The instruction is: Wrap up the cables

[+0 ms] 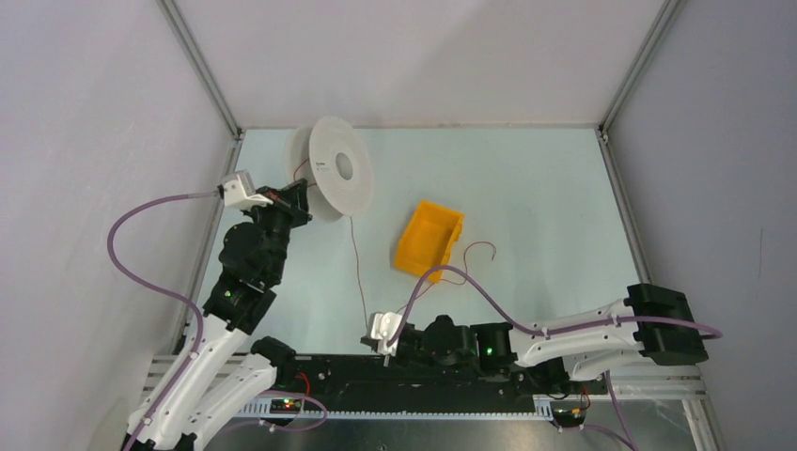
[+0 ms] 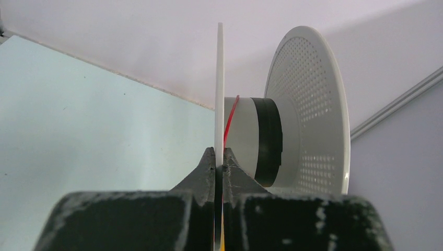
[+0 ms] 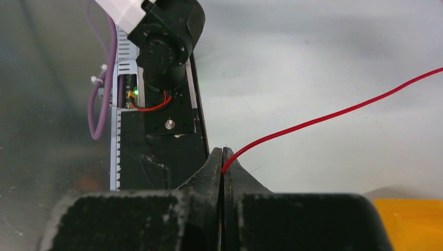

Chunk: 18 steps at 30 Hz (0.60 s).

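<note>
Right gripper (image 3: 223, 156) is pinched tight on the thin red wire (image 3: 324, 118) near the front edge of the table (image 1: 526, 188). Left gripper (image 2: 219, 159) squeezes the rim of the white spool (image 2: 308, 104), holding it upright. Only a little wire sits on the hub (image 2: 243, 137), so I think wrapping is at its start; next the wire must go round it, pulled snug

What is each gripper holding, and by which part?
The left gripper clamps the white spool by the rim of its near flange. The right gripper pinches the thin red wire between its fingertips, partway along its length.
</note>
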Each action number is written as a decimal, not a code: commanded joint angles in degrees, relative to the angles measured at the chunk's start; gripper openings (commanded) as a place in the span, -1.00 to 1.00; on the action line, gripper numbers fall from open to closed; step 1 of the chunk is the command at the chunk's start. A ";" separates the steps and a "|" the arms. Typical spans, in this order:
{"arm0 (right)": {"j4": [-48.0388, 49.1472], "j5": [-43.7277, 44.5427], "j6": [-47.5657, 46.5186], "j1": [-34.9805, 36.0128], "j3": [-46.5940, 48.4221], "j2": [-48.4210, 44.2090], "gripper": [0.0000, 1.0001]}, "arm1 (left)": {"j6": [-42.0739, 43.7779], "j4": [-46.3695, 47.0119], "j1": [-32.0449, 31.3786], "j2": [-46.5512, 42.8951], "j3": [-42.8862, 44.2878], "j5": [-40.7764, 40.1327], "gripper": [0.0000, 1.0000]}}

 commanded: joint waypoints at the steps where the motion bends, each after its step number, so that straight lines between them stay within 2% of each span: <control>1: -2.00 5.30 1.22 1.19 0.68 2.12 -1.00 | -2.91 4.40 2.17 -0.77 2.62 1.06 -1.00; 7: 2.22 3.57 3.45 1.88 -0.74 4.82 -1.00 | -6.19 3.17 5.00 -1.31 3.87 3.41 -1.00; 11: 1.16 4.19 1.61 1.98 1.56 5.12 -1.00 | -7.17 3.40 5.09 -0.11 4.23 6.97 -1.00; 14: -1.81 6.50 -0.66 1.65 4.74 4.48 -1.00 | -3.64 3.35 4.91 1.87 4.41 12.30 -1.00; 18: -7.54 6.44 -3.87 0.04 10.05 1.64 -1.00 | 4.39 -0.13 2.94 2.42 4.61 13.70 -1.00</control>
